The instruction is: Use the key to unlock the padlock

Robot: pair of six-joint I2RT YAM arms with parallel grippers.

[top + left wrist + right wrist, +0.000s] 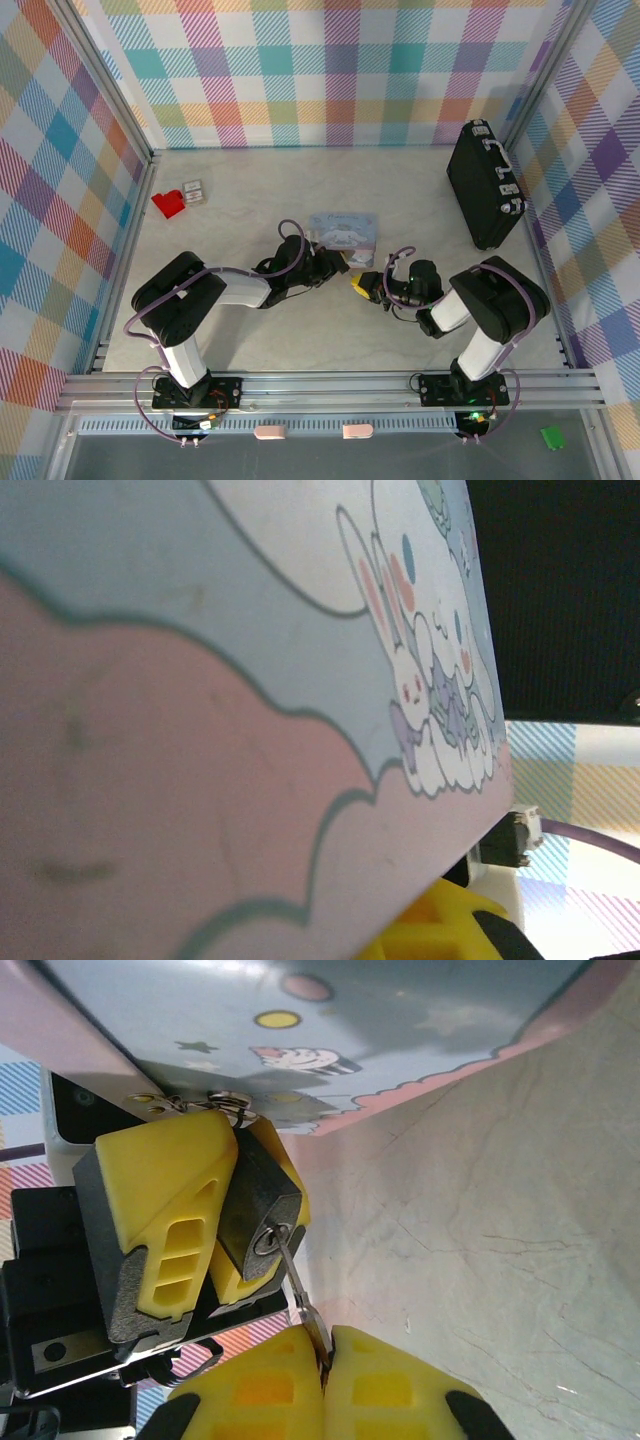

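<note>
The padlock [255,1210], a small dark-faced block with brass edges, hangs by its shackle from the clasp of the pastel cartoon tin [330,1050]. My left gripper's yellow fingers [160,1210] are shut on the padlock's sides. The key [298,1295] has its blade in the keyhole, and my right gripper [325,1355] is shut on its bow. From above, the left gripper [338,263] and right gripper [362,285] meet just in front of the tin [343,228]. In the left wrist view the tin [200,730] is pressed close, with one yellow fingertip [430,935] below it.
A black briefcase [485,185] lies at the back right near the wall. At the back left, a red plastic piece [168,203] and a small box [194,192] sit side by side. Plaid walls enclose the pale marbled table [300,330].
</note>
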